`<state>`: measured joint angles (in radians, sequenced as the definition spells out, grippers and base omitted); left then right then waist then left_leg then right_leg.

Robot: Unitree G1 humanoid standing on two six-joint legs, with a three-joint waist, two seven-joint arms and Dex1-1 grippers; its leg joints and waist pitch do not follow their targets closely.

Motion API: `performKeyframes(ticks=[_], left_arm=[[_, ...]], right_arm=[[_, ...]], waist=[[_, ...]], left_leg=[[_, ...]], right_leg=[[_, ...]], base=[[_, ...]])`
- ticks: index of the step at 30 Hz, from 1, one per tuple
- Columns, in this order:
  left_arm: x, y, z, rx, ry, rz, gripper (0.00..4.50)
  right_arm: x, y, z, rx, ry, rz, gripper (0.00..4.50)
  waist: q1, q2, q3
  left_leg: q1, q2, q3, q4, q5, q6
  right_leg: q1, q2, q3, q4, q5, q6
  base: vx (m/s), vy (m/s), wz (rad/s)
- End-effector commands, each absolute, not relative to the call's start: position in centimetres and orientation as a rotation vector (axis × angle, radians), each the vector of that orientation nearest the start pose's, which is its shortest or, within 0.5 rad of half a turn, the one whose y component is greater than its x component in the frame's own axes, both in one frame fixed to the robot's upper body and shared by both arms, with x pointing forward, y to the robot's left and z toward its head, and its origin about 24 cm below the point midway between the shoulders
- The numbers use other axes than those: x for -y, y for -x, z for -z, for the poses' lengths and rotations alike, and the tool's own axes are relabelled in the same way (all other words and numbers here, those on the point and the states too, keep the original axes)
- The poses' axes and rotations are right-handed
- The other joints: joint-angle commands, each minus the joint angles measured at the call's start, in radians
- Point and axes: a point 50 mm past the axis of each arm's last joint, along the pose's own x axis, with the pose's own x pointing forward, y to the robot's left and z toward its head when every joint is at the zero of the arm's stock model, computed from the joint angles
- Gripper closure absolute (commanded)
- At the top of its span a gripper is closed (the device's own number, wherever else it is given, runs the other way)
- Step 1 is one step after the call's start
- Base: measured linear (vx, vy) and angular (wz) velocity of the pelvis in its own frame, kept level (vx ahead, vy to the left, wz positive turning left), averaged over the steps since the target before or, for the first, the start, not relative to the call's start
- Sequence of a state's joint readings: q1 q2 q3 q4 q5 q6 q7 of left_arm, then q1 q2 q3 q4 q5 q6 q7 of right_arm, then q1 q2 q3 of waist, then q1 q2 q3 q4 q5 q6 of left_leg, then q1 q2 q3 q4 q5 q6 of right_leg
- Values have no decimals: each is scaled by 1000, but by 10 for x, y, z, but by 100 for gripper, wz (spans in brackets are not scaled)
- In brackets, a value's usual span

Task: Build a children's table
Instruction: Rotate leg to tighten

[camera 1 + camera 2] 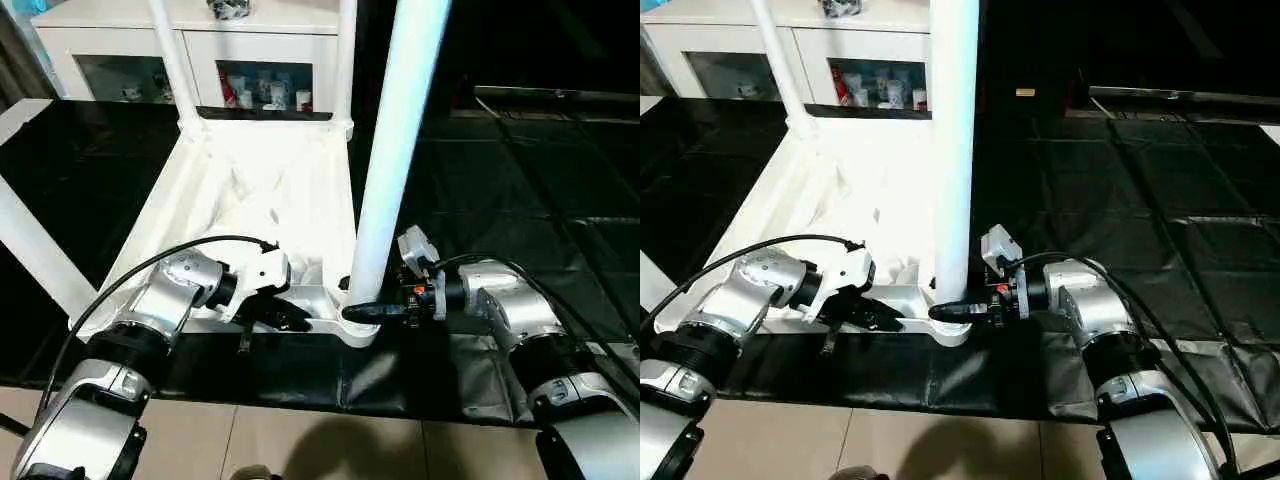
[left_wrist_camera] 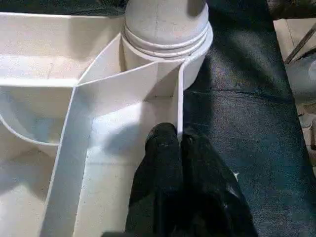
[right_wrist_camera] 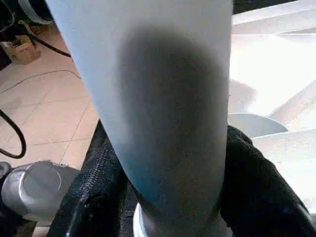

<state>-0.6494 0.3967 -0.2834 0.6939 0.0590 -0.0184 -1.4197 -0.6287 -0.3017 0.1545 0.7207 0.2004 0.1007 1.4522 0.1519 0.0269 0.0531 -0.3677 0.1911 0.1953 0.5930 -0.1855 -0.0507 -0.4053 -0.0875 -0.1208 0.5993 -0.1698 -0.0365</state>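
Two end effectors work at the near edge of an upturned white table.
Left end effector (image 2: 180,148) is pinched shut on the table top's (image 1: 250,190) thin rim; right end effector (image 3: 163,197) straddles the base of the upright near leg (image 1: 395,150), fingers either side. Black mat (image 1: 520,190) underneath; white cabinet (image 1: 250,50) behind.

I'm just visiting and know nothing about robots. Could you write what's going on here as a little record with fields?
scene: upside-down white table top on a black mat
legs: several stand upright in corner sockets; the near leg is in the near right corner
left pincer: shut on the table top's near rim
right pincer: one finger on each side of the near leg's base
background: white cabinet with glass-fronted shelves
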Motion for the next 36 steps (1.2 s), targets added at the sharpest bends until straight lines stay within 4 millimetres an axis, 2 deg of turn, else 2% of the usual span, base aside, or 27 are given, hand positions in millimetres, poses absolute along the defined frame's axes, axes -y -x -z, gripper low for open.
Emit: performKeyframes(ticks=[1, 4, 6, 7, 8, 9, 10, 11, 12, 13, 14, 15, 16, 17, 19, 20, 21, 22, 24, 26, 27, 29, 31, 33, 36], left_arm=[[-138, -314, -51, -515, -425, 1497, 450], [-130, -319, -53, -493, -367, 1440, 450], [-124, -325, -55, -471, -358, 1384, 450], [-120, -328, -56, -463, -351, 1358, 450], [-114, -331, -58, -453, -333, 1328, 450], [-104, -338, -62, -431, -297, 1278, 450], [-97, -341, -65, -421, -273, 1246, 450], [-92, -344, -67, -412, -258, 1220, 450], [-89, -345, -68, -408, -251, 1206, 450], [-84, -349, -70, -400, -238, 1159, 450], [-77, -353, -72, -391, -219, 1106, 450], [-73, -355, -74, -386, -206, 1072, 450], [-71, -356, -75, -384, -202, 1061, 450], [-67, -359, -77, -370, -197, 1025, 450], [-62, -363, -81, -355, -186, 986, 450], [-60, -365, -83, -348, -185, 966, 450], [-59, -366, -85, -342, -190, 960, 450], [-59, -366, -86, -343, -192, 957, 450], [-61, -366, -85, -344, -205, 975, 450], [-66, -363, -83, -347, -226, 1010, 450], [-66, -363, -83, -347, -226, 1010, 450], [-78, -358, -77, -370, -260, 1071, 450], [-83, -356, -75, -379, -272, 1092, 450], [-94, -352, -72, -394, -297, 1147, 450], [-105, -345, -70, -401, -342, 1245, 450]], right_arm=[[127, -305, -53, -361, -62, -1580, 234], [123, -301, -49, -362, -69, -1539, 236], [117, -302, -45, -360, -75, -1449, 237], [111, -305, -43, -365, -88, -1371, 237], [106, -306, -41, -370, -96, -1319, 237], [96, -309, -39, -380, -118, -1245, 237], [88, -312, -38, -379, -125, -1197, 238], [80, -317, -38, -386, -128, -1141, 238], [77, -319, -37, -390, -128, -1112, 238], [68, -323, -37, -398, -121, -1051, 238], [59, -328, -38, -407, -124, -992, 238], [52, -331, -38, -414, -126, -948, 239], [50, -332, -38, -415, -125, -932, 239], [45, -335, -39, -422, -120, -894, 239], [37, -338, -40, -436, -123, -842, 239], [33, -338, -41, -441, -133, -833, 239], [31, -338, -42, -440, -135, -835, 186], [29, -338, -42, -436, -139, -834, 173], [32, -338, -43, -419, -138, -838, 173], [38, -338, -42, -397, -134, -849, 139], [38, -338, -42, -397, -134, -849, 127], [54, -335, -42, -346, -115, -907, 118], [61, -334, -42, -335, -115, -926, 91], [81, -332, -45, -308, -109, -978, 71], [105, -327, -49, -281, -82, -1076, 58]], waist=[[-2, -8, -77], [4, -7, -76], [4, -11, -75], [3, -10, -71], [-1, -6, -67], [-12, -6, -62], [-17, -9, -62], [-27, -6, -59], [-30, -2, -59], [-45, -7, -57], [-57, -5, -57], [-69, -5, -58], [-72, -6, -60], [-73, -16, -61], [-77, -8, -61], [-78, -11, -63], [-76, -10, -64], [-76, -9, -65], [-74, -10, -68], [-72, -13, -70], [-71, -14, -69], [-66, -19, -71], [-61, -16, -73], [-56, -16, -72], [-48, -16, -72]], left_leg=[[12, 57, -23, -61, -138, 69], [16, 58, -21, -61, -143, 71], [14, 57, -22, -63, -149, 64], [16, 56, -22, -65, -166, 55], [19, 53, -24, -69, -195, 37], [23, 50, -26, -73, -236, 14], [26, 47, -28, -73, -251, 3], [25, 43, -31, -72, -275, -9], [24, 41, -34, -72, -279, -12], [17, 37, -38, -74, -291, -13], [19, 35, -39, -73, -297, -16], [25, 33, -41, -70, -311, -19], [24, 32, -42, -70, -307, -15], [20, 32, -41, -72, -294, 0], [24, 34, -39, -72, -287, 7], [25, 34, -38, -73, -281, 14], [25, 36, -36, -74, -269, 22], [22, 37, -36, -74, -261, 25], [18, 40, -35, -74, -232, 36], [20, 39, -29, -70, -209, 50], [20, 37, -28, -69, -208, 53], [10, 36, -27, -68, -181, 68], [9, 41, -27, -67, -152, 79], [10, 44, -24, -66, -143, 91], [14, 48, -24, -67, -164, 88]], right_leg=[[56, -86, 65, -59, -204, -201], [53, -85, 66, -60, -205, -201], [56, -85, 66, -64, -233, -187], [53, -87, 66, -70, -269, -176], [52, -86, 64, -79, -339, -155], [51, -85, 61, -90, -415, -132], [52, -87, 59, -94, -451, -120], [54, -91, 56, -104, -515, -96], [57, -92, 52, -106, -535, -86], [62, -90, 45, -113, -572, -60], [58, -89, 42, -118, -590, -48], [55, -87, 36, -122, -600, -46], [58, -87, 35, -123, -592, -45], [59, -86, 37, -126, -569, -44], [54, -85, 41, -122, -532, -63], [53, -83, 43, -118, -502, -77], [52, -82, 48, -113, -458, -91], [55, -82, 51, -108, -431, -100], [58, -83, 56, -95, -349, -130], [57, -84, 60, -90, -301, -161], [57, -84, 61, -90, -303, -164], [66, -87, 61, -87, -303, -156], [65, -86, 62, -82, -269, -157], [63, -82, 62, -77, -235, -171], [62, -80, 60, -78, -256, -173]], base=[[0, 0, 0], [0, 0, 0], [0, 0, 0], [0, 0, 0], [0, 0, 0], [0, 0, 0], [0, 0, 0], [0, 0, 0], [0, 0, 0], [0, 0, 0], [0, 0, 0], [0, 0, 0], [0, 0, 0], [0, 0, 0], [0, 0, 0], [0, 0, 0], [0, 0, 0], [0, 0, 0], [0, 0, 0], [0, 0, 0], [0, 0, 0], [0, 0, 0], [0, 0, 0], [0, 0, 0], [0, 0, 0]])
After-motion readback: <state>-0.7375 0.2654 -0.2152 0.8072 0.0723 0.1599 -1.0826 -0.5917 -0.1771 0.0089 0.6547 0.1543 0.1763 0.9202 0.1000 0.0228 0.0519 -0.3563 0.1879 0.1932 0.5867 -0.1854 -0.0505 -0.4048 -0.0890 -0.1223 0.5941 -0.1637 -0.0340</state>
